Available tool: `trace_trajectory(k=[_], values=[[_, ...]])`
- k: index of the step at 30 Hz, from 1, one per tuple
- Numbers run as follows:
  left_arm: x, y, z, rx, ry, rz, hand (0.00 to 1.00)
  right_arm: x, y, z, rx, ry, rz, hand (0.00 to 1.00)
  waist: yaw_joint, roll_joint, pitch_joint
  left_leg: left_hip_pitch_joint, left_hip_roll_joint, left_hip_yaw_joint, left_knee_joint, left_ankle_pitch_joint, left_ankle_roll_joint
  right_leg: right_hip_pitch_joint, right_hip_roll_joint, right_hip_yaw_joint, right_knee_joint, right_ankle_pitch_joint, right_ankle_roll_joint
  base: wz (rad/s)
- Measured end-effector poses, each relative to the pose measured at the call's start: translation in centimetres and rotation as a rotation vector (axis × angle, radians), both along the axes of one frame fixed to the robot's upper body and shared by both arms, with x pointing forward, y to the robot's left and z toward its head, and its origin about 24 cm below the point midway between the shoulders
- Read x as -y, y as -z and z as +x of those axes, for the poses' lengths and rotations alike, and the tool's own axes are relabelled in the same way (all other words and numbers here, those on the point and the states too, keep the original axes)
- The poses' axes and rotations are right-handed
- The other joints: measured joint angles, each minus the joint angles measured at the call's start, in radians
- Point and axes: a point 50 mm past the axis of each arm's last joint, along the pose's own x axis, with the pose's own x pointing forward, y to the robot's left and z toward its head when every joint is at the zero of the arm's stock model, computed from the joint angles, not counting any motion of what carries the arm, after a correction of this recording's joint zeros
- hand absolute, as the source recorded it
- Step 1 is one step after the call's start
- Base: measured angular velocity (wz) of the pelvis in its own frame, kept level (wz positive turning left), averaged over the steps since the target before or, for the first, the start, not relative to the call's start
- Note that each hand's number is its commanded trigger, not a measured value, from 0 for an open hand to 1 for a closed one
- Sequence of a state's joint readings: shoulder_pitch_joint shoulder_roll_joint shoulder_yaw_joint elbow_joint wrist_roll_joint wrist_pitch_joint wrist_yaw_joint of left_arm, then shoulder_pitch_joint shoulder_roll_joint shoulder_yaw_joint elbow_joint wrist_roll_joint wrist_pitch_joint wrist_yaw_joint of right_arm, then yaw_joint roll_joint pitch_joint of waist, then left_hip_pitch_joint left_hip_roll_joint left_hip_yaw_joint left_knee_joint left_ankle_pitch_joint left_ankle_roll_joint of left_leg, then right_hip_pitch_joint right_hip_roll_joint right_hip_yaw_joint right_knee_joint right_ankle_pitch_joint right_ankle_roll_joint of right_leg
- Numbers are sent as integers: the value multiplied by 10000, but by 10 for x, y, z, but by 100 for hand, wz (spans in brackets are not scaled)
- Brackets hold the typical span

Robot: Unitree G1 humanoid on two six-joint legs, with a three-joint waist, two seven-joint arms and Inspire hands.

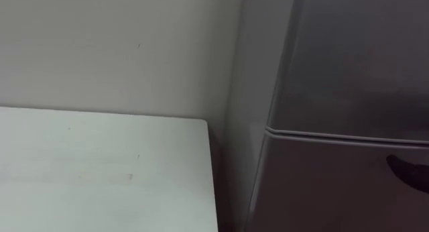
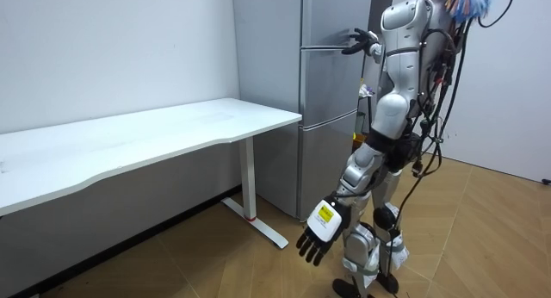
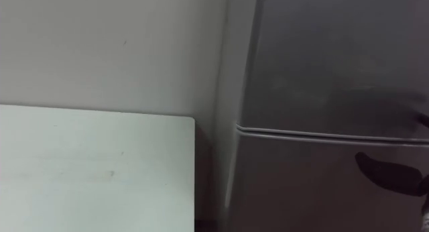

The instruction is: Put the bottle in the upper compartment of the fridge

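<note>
A tall grey fridge stands against the wall, and I stand facing it. Its upper door and lower door are shut, with a pale seam between them. My right hand is raised to the door front at about the seam's height, its fingers spread open and holding nothing. Its dark fingertips come in from the right just below the seam. My left hand hangs low beside my leg, with its fingers relaxed and nothing in them.
A long white table stands to the left of the fridge against the pale wall; its corner lies close to the fridge's side. Wooden floor stretches behind and beside me.
</note>
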State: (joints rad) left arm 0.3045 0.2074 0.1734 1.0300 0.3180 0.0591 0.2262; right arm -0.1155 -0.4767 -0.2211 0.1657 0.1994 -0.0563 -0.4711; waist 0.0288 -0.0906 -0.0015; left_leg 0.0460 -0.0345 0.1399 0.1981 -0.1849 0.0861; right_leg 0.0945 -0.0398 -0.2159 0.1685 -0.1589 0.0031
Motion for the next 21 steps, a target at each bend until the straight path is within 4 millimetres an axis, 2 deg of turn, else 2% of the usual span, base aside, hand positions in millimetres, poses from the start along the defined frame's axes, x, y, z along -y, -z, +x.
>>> trace_trajectory(k=[6,8,9,10,13,17,21], values=[[4,0,-8,13,-161,329,0,14,18,-27,-209,1009,840,0,-269,232,-38,79,5,-56,-85,-51,-17,172,47,10,-35,-4,11,4],[7,0,-8,72,-277,351,0,18,35,-44,-680,1451,1206,0,-301,377,3,146,28,-25,-112,-65,-36,225,44,42,-37,-4,11,-5],[7,1,-7,91,-290,361,0,18,41,-49,-784,1599,1403,0,-303,344,11,147,33,-22,-112,-68,-41,220,35,55,-36,-5,13,-7],[9,1,-6,145,-341,378,0,17,53,-58,-1068,1880,1764,0,-296,454,25,143,43,-3,-108,-81,-61,196,42,108,-40,-10,18,-10],[15,3,-5,328,-728,180,0,14,86,-83,-1764,2666,3032,0,-469,570,-47,115,34,48,-116,-83,-67,143,36,118,-187,-40,-3,-5],[17,4,-3,503,-724,201,0,11,132,-119,-3035,3795,4791,0,-566,625,-67,162,53,164,-177,-65,-96,48,32,211,-69,-150,-59,-8],[17,4,-1,587,-746,277,0,9,155,-135,-3779,4511,5496,0,-740,629,-63,172,56,186,-192,-64,-101,37,33,230,16,-187,-72,-1]])
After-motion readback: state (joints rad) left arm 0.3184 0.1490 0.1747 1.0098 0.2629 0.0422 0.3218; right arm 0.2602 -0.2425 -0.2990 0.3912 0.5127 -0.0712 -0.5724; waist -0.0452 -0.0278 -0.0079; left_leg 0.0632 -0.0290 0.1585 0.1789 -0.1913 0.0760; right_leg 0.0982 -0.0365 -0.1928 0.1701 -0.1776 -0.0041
